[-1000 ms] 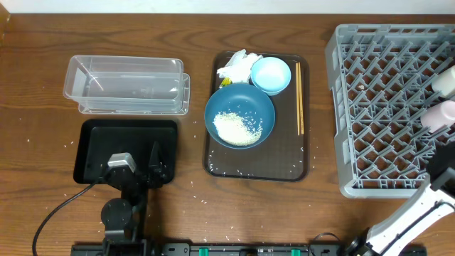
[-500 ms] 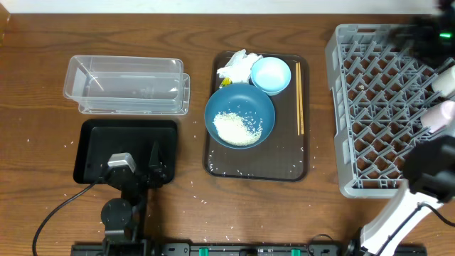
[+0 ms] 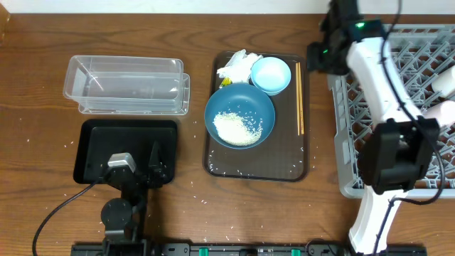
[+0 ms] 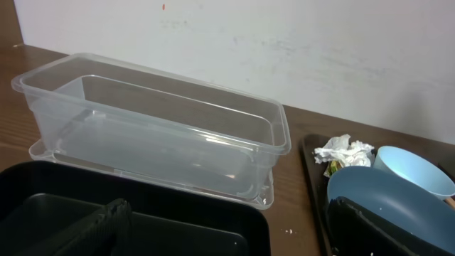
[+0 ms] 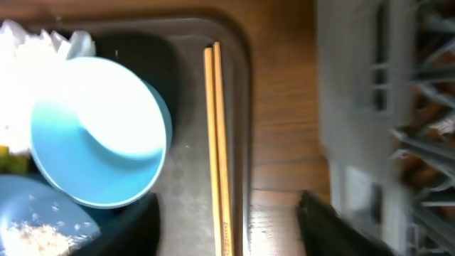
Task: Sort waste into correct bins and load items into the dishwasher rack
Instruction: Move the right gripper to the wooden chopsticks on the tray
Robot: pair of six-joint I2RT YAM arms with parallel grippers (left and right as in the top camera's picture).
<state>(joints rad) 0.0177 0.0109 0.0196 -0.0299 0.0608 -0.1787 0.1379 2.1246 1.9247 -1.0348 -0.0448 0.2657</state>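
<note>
The pair of wooden chopsticks point(image 3: 299, 99) lies along the right side of the brown serving tray point(image 3: 256, 167). My right gripper point(image 3: 318, 55) hangs open and empty above their far end; in the right wrist view point(image 5: 234, 235) the chopsticks point(image 5: 217, 142) run between its fingers. The dark-blue bowl point(image 3: 239, 116) holds white rice. The light-blue dish point(image 3: 271, 75), napkin point(image 3: 238, 64) and yellow scrap point(image 3: 225, 82) lie behind it. The white cup point(image 3: 446, 82) and pink cup point(image 3: 439, 112) lie in the grey rack point(image 3: 355, 156). My left gripper point(image 3: 153, 167) rests open over the black tray point(image 3: 92, 142).
The clear container point(image 3: 128, 85) stands behind the black tray and fills the left wrist view point(image 4: 156, 135). My right arm stretches across the rack's left half. Loose rice grains are scattered on the brown tray and on the table in front of it.
My right arm has swung from the bottom right corner up across the rack to the brown tray's far right corner. The left arm has not moved.
</note>
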